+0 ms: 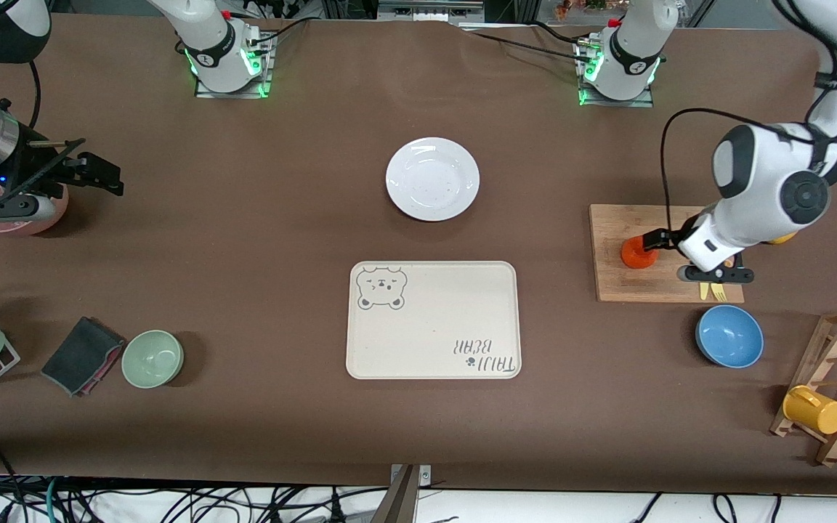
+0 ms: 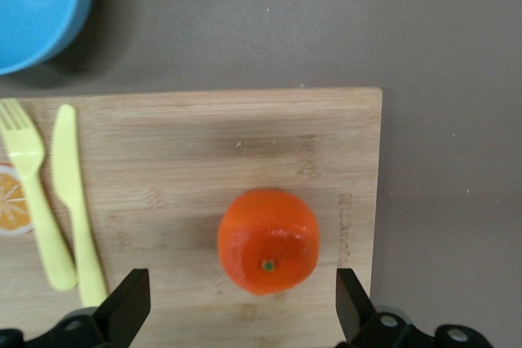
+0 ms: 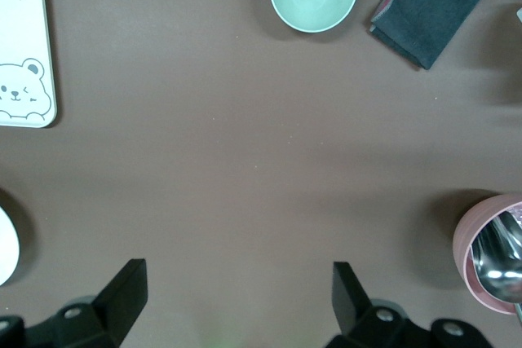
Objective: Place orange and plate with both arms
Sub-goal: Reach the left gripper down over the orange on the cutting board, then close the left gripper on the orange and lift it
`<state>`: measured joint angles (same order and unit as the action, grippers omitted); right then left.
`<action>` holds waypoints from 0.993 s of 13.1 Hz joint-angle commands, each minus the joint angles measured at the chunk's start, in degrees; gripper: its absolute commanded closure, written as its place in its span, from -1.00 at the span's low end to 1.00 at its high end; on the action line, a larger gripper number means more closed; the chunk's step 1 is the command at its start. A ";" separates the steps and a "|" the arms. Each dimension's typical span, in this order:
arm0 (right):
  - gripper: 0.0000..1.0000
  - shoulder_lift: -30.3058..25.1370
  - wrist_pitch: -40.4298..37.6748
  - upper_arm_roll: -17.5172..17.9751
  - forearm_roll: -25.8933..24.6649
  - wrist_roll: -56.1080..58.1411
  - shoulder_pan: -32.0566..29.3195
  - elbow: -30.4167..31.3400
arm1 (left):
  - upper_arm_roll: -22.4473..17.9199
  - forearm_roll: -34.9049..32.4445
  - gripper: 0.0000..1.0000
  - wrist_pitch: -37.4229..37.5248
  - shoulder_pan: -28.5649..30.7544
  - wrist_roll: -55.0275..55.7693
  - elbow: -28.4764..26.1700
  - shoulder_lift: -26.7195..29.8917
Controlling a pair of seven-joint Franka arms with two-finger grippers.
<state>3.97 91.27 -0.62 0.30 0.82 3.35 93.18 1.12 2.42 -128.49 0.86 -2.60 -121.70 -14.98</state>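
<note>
orange (image 2: 267, 240): firm, round, may roll; grip at sides | left gripper (image 2: 238, 309): apart, above | right gripper (image 3: 236, 306): apart, waiting

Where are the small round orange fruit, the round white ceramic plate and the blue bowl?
orange (image 2: 267, 241), left wrist view, upper skin.
plate (image 1: 433, 179), front view, shallow well.
blue bowl (image 1: 729, 335), front view, inside.

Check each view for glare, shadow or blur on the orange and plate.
Front view: plate sharp, mild sheen, soft shadow; the orange is partly covered by the left arm. Left wrist view: orange crisp, evenly lit. Right wrist view: only the plate's rim shows, washed out.
</note>
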 commanded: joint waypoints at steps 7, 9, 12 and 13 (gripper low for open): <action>-1.00 -0.81 -0.56 0.18 0.58 0.24 -0.27 0.43 | -0.24 0.12 -1.00 -9.84 -0.95 1.10 -2.40 -5.49; -1.00 -0.90 -0.56 0.27 0.41 0.24 -0.27 0.43 | -0.24 0.12 -1.00 -10.11 -0.95 2.33 -2.84 -5.93; -1.00 -0.81 -0.65 0.18 0.49 0.24 -0.27 0.51 | -0.24 0.82 -0.67 -10.29 -1.22 2.77 -3.63 -6.02; -1.00 -0.81 -0.56 0.18 0.49 0.24 -0.27 0.43 | -0.24 1.00 -0.41 -10.29 -1.22 2.77 -3.80 -6.11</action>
<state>3.98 91.13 -0.64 0.30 0.82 3.35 93.18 1.18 2.48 -137.64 0.24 -0.34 -124.50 -21.42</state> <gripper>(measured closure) 0.000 0.093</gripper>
